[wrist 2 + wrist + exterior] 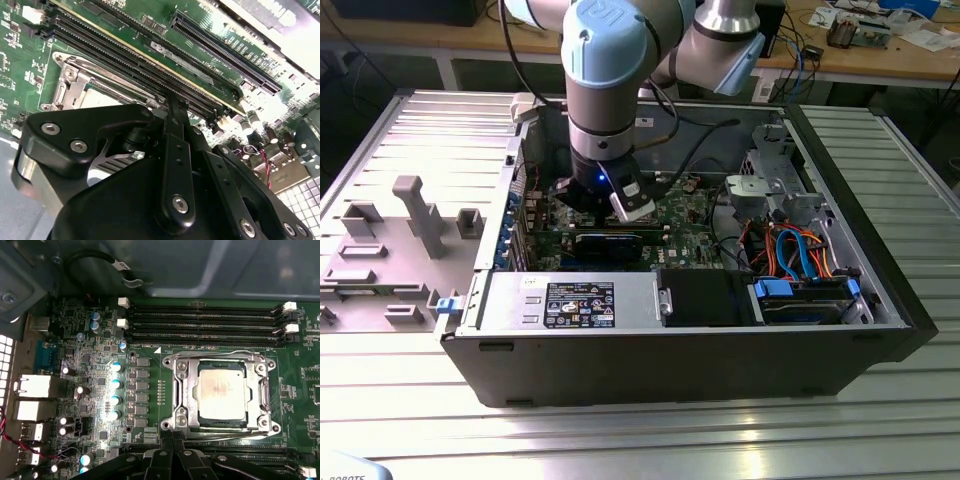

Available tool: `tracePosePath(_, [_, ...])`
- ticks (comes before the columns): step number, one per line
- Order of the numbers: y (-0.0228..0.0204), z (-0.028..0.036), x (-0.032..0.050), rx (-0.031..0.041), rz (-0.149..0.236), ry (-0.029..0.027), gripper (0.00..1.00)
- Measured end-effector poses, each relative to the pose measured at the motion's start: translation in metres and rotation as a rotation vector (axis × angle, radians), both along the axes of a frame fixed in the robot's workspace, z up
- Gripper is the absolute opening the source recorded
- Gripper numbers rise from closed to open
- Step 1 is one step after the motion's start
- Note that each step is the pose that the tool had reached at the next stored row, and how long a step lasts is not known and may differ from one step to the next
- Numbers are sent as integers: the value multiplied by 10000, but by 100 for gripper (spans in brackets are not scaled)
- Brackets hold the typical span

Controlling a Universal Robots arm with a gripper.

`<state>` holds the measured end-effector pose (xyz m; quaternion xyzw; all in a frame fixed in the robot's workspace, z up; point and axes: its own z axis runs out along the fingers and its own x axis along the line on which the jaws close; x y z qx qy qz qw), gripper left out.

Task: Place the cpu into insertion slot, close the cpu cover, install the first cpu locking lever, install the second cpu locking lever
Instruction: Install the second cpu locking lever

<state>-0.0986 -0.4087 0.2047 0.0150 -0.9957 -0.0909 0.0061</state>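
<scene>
Looking at the exterior view, I see the gripper (592, 196) lowered inside the open computer case (880, 300) over the green motherboard (700, 235). In the second wrist view its black fingers (176, 131) are pressed together beside the memory slots (120, 52), holding nothing. In the first wrist view the cpu (221, 391) sits in the insertion slot (222, 426) with the cpu cover (182, 390) down around it
</scene>
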Motion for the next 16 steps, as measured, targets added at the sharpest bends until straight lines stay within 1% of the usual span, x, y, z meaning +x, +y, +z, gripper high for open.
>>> tracePosePath(1, [0,-7,0,59,2,6,11])
tracePosePath(3, [-1,-11,0,134,3,11,11])
tracePosePath(4, [0,-15,-1,184,3,13,11])
tracePosePath(5, [0,-22,0,252,4,15,11])
tracePosePath(6, [0,-28,0,277,5,20,11])
tracePosePath(8, [0,-39,-1,302,4,26,11])
tracePosePath(10, [-1,-60,-1,301,6,38,11])
tracePosePath(13, [-1,-68,0,307,7,64,11])
tracePosePath(14, [0,-68,-1,310,6,99,11])
tracePosePath(16, [2,-55,0,316,10,136,11])
